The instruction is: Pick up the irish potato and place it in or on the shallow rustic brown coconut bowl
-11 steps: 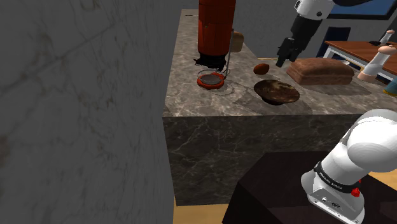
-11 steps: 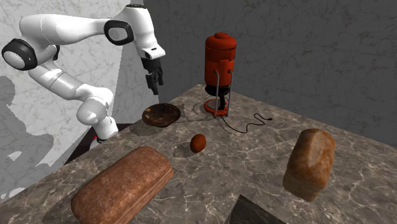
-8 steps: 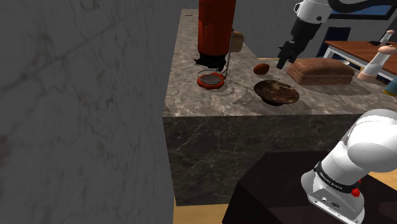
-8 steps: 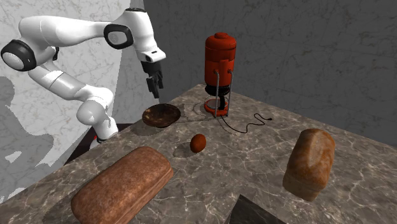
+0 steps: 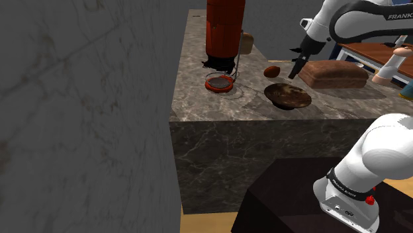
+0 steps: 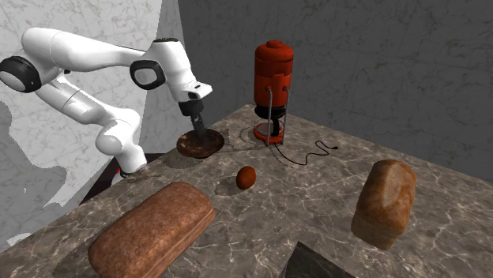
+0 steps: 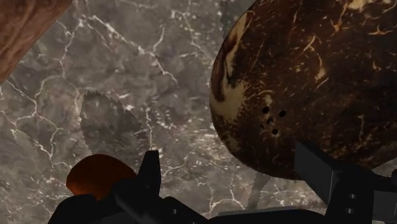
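Clerk: Position of the potato?

Inspector: The potato (image 6: 246,178), reddish brown, lies on the grey marble worktop (image 6: 316,197), with nothing touching it. In the second exterior view it sits to the right of the bowl (image 6: 200,144) and nearer the camera, well apart from it. In the wrist view it shows just past one finger, on the side away from the bowl.

Clerk: And the jaws?

Inspector: Wide apart, holding nothing. In the wrist view the two black fingers (image 7: 150,172) stand clear of each other, with bare worktop and the bowl's edge seen beyond them. In the second exterior view the jaws hang just above the bowl, pointing down. In the shoulder view they appear between the potato and the loaf (image 5: 333,74).

Clerk: The bowl itself?

Inspector: Shallow, dark brown, mottled with pale streaks and marked with a few small dark holes. It stands near the worktop's edge on the side of the stand (image 5: 291,198).

Clerk: Other items noted?

Inspector: A red urn (image 6: 273,75) stands beyond the bowl, and a black cable (image 6: 312,154) trails from it across the worktop. The loaf lies flat. A second loaf (image 6: 385,201) stands on end at the second exterior view's right. The white arm (image 6: 95,55) reaches in from that view's left
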Robot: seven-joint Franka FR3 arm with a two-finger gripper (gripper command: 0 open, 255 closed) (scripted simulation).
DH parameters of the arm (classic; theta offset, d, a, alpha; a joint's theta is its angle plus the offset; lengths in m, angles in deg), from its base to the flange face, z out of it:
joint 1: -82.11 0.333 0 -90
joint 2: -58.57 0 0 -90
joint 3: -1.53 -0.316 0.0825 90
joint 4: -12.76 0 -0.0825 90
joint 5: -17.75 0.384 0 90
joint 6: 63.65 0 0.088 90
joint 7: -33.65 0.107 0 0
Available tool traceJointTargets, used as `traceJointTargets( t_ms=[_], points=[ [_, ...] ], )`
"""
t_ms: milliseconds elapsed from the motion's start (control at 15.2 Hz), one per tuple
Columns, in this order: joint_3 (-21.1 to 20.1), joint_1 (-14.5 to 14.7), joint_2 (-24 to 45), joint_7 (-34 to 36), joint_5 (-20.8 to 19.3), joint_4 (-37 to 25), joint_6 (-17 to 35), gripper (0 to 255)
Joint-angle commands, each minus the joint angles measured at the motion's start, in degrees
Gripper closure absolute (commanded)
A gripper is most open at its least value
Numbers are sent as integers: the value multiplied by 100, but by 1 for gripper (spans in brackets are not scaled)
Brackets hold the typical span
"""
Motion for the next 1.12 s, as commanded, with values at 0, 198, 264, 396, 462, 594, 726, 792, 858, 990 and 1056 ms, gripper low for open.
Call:
traceJointTargets(
  t_ms=[0, 198, 264, 396, 462, 594, 726, 792, 858, 990, 1056],
  points=[
    [305, 69, 210, -572, -244, 40, 512, 0],
    [809, 207, 591, -1399, -533, 56, 1287, 0],
    [989, 276, 742, -1680, -603, 33, 1546, 0],
    [1362, 453, 1077, -2263, -688, -56, 2058, 0],
    [1561, 567, 1257, -2567, -699, -120, 2309, 0],
    [1991, 860, 1633, -3209, -645, -284, 2792, 0],
    [2474, 1250, 2025, -3925, -457, -491, 3245, 0],
    [2549, 1316, 2079, -4030, -420, -523, 3304, 0],
    [2606, 1363, 2165, -4059, -379, -522, 3390, 0],
    [2726, 1463, 2340, -4127, -281, -525, 3562, 0],
    [2789, 1519, 2430, -4167, -224, -527, 3648, 0]
  ],
)
